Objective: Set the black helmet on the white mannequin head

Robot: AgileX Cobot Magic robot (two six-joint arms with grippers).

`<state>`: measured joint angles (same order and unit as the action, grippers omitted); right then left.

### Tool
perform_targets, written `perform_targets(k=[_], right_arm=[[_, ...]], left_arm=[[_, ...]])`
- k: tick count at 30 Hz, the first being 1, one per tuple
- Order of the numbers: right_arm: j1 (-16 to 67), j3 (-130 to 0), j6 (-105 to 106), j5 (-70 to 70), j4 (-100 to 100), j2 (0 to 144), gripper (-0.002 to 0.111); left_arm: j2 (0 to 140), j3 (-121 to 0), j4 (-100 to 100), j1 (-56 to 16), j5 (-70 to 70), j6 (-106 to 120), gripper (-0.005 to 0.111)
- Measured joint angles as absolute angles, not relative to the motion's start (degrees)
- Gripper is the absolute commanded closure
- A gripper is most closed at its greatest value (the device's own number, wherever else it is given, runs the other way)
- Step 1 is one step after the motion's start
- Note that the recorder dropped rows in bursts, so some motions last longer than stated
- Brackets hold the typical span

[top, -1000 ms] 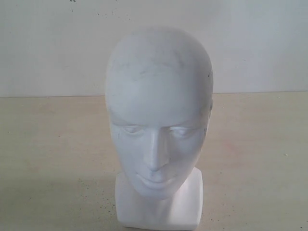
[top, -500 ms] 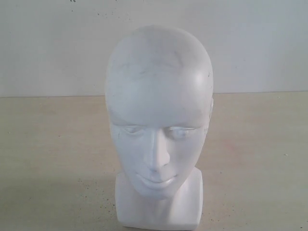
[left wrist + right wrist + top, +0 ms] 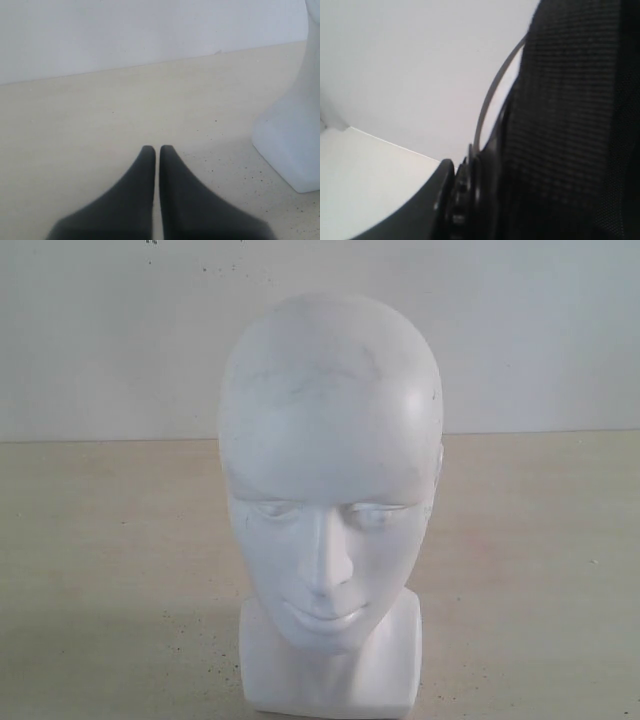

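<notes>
Tabletop (image 3: 100,560) lies open on both sides of the white mannequin head (image 3: 330,470), its far edge meeting a wall (image 3: 100,330). We see the head upright at centre, facing the camera, with grey scuffs on its crown. The black helmet (image 3: 570,125), mesh lining showing, is clamped in the right gripper (image 3: 447,175), outside the exterior view. The left gripper (image 3: 157,149), closed and empty, sits near the head's base.
</notes>
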<state>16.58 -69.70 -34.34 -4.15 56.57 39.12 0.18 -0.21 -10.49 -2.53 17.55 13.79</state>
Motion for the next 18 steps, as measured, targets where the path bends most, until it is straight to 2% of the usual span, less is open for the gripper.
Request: perform_targets(k=[5,12,18], right_arm=[[16.6,-69.7,-32.5,-4.3,59.0,40.4,0.108],[16.6,-69.7,-10.6,-5.5,59.0,41.9,0.108],[16.6,-69.7,-6.4,-7.9,59.2,42.7,0.108]], left_arm=[[0.2,-0.2,-10.5,-2.5,17.5,13.8,0.102],[0.2,-0.2,-10.5,-2.5,17.5,13.8,0.102],[0.2,-0.2,-10.5,-2.5,17.5,13.8,0.102]])
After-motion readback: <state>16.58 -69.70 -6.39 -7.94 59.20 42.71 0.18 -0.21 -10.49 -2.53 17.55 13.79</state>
